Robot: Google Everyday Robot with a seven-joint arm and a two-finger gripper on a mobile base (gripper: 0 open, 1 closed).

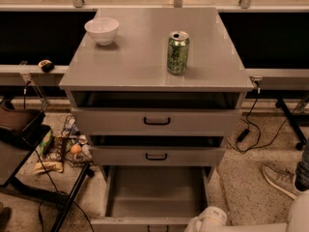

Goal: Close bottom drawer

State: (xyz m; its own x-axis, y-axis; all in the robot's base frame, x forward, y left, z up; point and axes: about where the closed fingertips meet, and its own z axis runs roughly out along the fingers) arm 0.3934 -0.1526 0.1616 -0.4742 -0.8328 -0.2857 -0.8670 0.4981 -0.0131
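at the bottom edge, the gripper (206, 220) sat beside the open bottom drawer (154, 197), cut off; whether it was spread or closed could not be told.

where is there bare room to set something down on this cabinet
The cabinet top is bare between the white bowl and the green can, and along its whole front strip. The bottom drawer stands open with a bare tray. The claw sits low by that drawer's front right corner. The floor left of the cabinet is crowded with litter.
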